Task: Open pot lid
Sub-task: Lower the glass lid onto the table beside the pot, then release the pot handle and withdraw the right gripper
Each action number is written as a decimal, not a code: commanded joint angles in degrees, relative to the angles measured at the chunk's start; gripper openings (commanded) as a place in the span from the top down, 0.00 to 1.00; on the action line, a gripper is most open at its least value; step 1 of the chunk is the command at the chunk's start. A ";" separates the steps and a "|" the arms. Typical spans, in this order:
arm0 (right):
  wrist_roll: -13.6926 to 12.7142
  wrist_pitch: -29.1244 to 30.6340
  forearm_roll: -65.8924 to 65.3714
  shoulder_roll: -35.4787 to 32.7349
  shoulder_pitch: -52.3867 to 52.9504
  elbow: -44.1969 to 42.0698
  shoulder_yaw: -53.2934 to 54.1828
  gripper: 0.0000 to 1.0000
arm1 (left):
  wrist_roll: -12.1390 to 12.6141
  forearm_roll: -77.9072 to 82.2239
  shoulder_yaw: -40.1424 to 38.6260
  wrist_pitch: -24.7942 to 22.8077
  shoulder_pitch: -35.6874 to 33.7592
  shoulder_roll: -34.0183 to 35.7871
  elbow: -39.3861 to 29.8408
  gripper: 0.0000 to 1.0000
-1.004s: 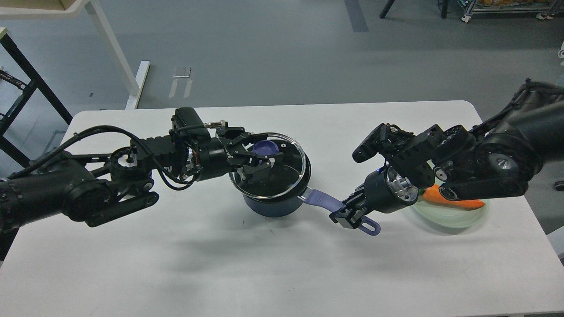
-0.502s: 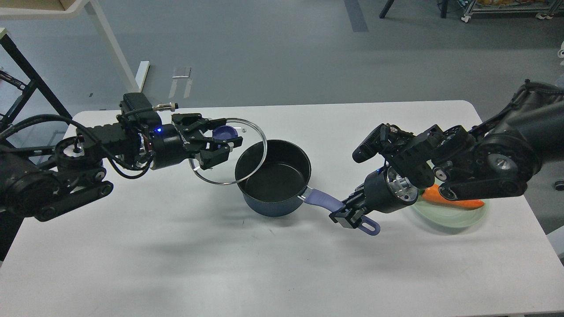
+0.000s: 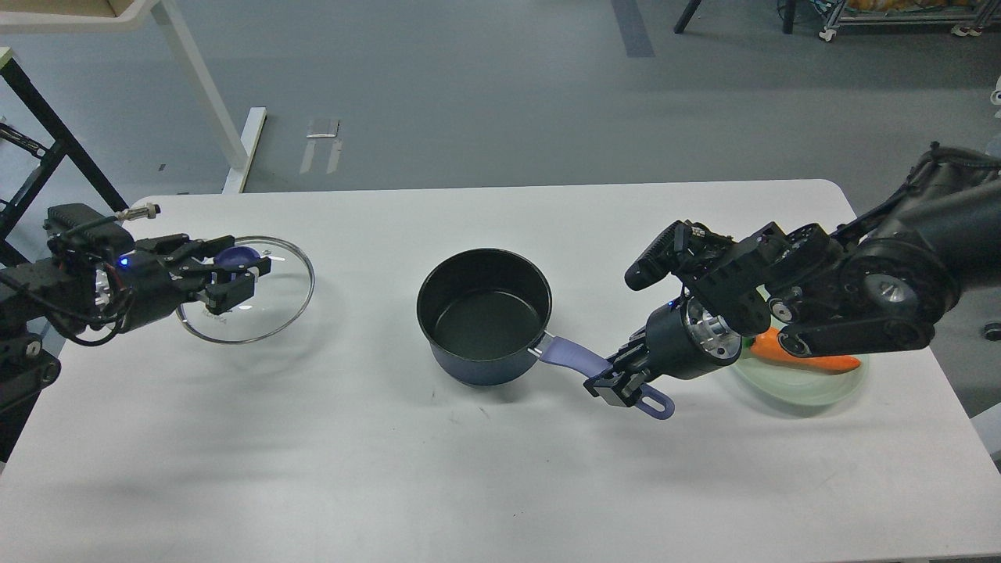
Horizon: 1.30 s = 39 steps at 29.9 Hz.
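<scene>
A dark blue pot (image 3: 485, 317) with a black inside stands uncovered at the middle of the white table (image 3: 469, 485). Its purple handle (image 3: 579, 361) points to the right. My right gripper (image 3: 622, 383) is shut on the handle near its far end. The glass lid (image 3: 258, 301) with a purple knob (image 3: 238, 256) is at the table's left side, well apart from the pot. My left gripper (image 3: 235, 270) is shut on the knob and holds the lid just above the table or on it; I cannot tell which.
A pale green plate (image 3: 805, 383) with a carrot (image 3: 798, 356) sits at the right, partly behind my right arm. The table's left edge lies close to the lid. A white table leg and black frame stand on the floor at back left.
My left gripper has carried the lid off the pot and far to the left, lowering it toward the table. The pot and my right gripper have stayed in place.
</scene>
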 commanded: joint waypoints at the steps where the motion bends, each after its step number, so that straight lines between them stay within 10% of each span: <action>1: -0.01 0.01 0.00 0.32 0.06 0.00 0.01 0.75 | 0.01 -1.69 0.09 0.75 1.93 -1.38 3.02 0.53; 13: -0.01 0.01 -0.26 0.50 -0.03 -0.09 0.01 0.74 | 0.01 -1.87 0.09 1.37 5.53 -4.28 5.84 0.52; 30: -0.01 0.01 -0.26 0.23 -0.03 -0.17 0.01 0.72 | 0.01 -1.87 0.01 1.37 5.45 -4.28 5.84 0.17; 35: -0.10 -0.08 0.00 -0.12 -0.03 -0.52 0.01 0.28 | 0.01 -8.08 -1.14 1.72 4.13 -3.58 5.84 0.03; 39: -0.01 -0.17 0.09 -0.73 -0.03 -1.05 1.15 0.16 | 0.01 -23.10 -0.70 1.19 0.53 -3.40 5.84 0.01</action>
